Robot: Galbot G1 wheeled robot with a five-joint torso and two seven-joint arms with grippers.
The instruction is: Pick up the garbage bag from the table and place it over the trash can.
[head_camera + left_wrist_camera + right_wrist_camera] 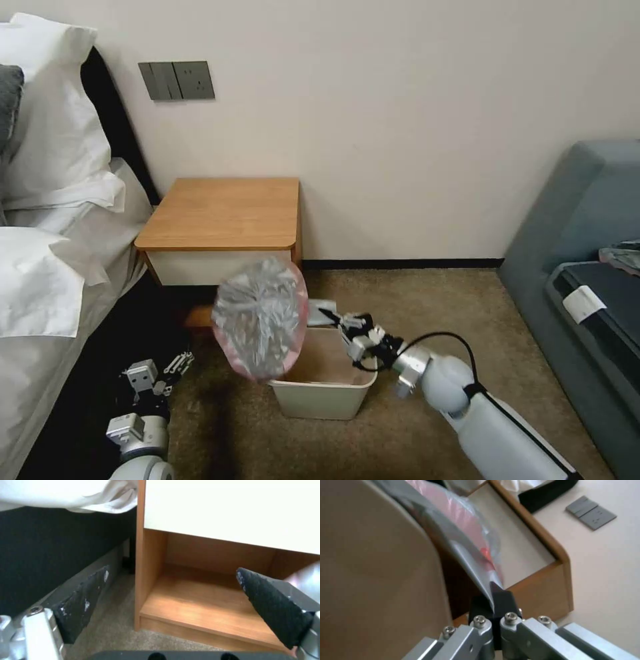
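We see no writing: one bag (260, 319) pinched in our right gripper (331, 318) over one bin (325, 393); left gripper (173, 605) gapes wide.

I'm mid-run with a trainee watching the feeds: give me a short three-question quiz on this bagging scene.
1. True or false: the crinkly translucent grey-silver plastic garbage bag lies flat on the orange-brown wooden nightstand.
2. Which gripper holds the bag? A) left gripper B) right gripper C) neither
3. Fill in: the left gripper hangs low beside the ____, with its fingers apart.

Key:
1. False. The bag hangs over the left side of the cream-beige plastic trash can.
2. B. The right gripper pinches the bag's edge above the can.
3. Bed.
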